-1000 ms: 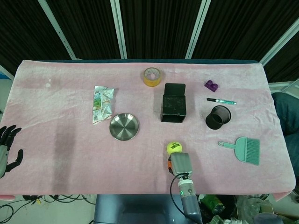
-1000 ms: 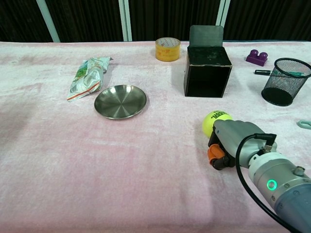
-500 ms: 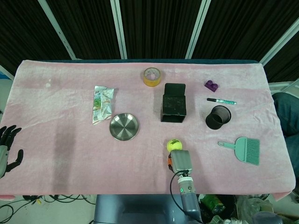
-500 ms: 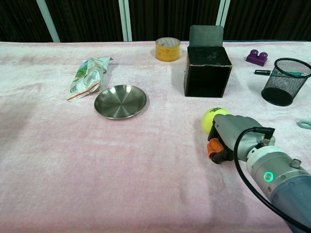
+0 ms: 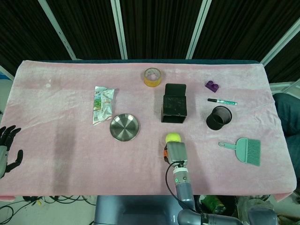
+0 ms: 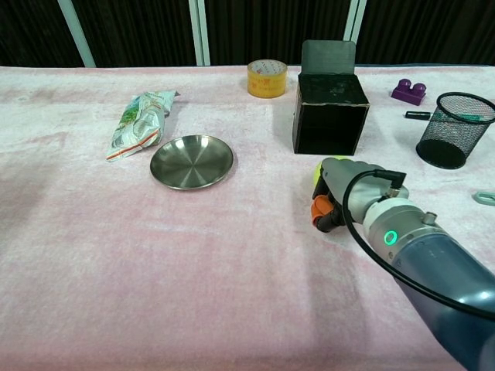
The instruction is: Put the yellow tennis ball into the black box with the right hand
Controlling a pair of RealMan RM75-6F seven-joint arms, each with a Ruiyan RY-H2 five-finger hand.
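Observation:
The yellow tennis ball [image 5: 173, 138] is up against the front of my right hand [image 5: 174, 152], which reaches out over the pink cloth. In the chest view my right hand [image 6: 344, 189] covers most of the ball [image 6: 315, 175], leaving only a yellow sliver showing. The black box [image 5: 174, 108] stands a short way beyond the ball, its flap raised at the back. From the chest the box [image 6: 330, 112] is just behind and above the hand. My left hand [image 5: 5, 150] hangs off the table's left edge with fingers spread, holding nothing.
A steel plate [image 5: 124, 127] and a snack packet [image 5: 103, 104] lie left of the box. A tape roll [image 5: 153, 77] sits behind it. To the right are a black mesh cup [image 5: 218, 117], a marker [image 5: 222, 101], a purple block [image 5: 212, 86] and a green brush [image 5: 244, 149].
My right hand has pushed the ball forward and slightly left, closer to the black box. The left hand has stayed where it was.

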